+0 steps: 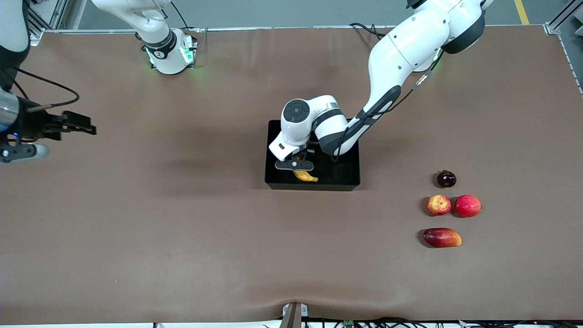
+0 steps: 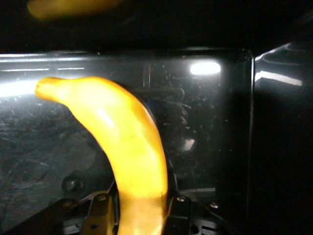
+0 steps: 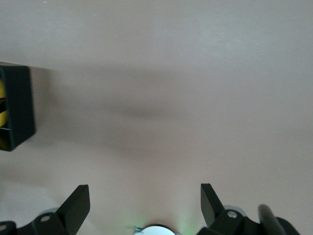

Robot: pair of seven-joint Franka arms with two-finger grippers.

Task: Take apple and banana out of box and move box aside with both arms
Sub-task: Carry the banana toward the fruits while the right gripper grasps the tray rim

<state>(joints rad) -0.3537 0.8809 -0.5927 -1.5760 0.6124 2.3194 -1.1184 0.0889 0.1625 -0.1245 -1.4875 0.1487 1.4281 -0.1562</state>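
My left gripper (image 1: 297,166) is down inside the black tray (image 1: 347,183) and is shut on the yellow banana (image 1: 305,176). In the left wrist view the banana (image 2: 124,142) rises from between the fingers (image 2: 100,211) of the left gripper (image 2: 140,211), over the glossy tray floor (image 2: 220,127). The blotched red-and-yellow apple (image 1: 438,205) lies on the table toward the left arm's end, nearer the front camera than the tray. My right gripper (image 1: 81,124) waits open and empty over bare table at the right arm's end; it also shows in the right wrist view (image 3: 144,200).
An evenly red round fruit (image 1: 467,205) touches the apple's side. A dark purple fruit (image 1: 446,179) lies just farther from the camera, and a red-and-yellow mango (image 1: 442,238) just nearer. A corner of the tray (image 3: 18,107) shows in the right wrist view.
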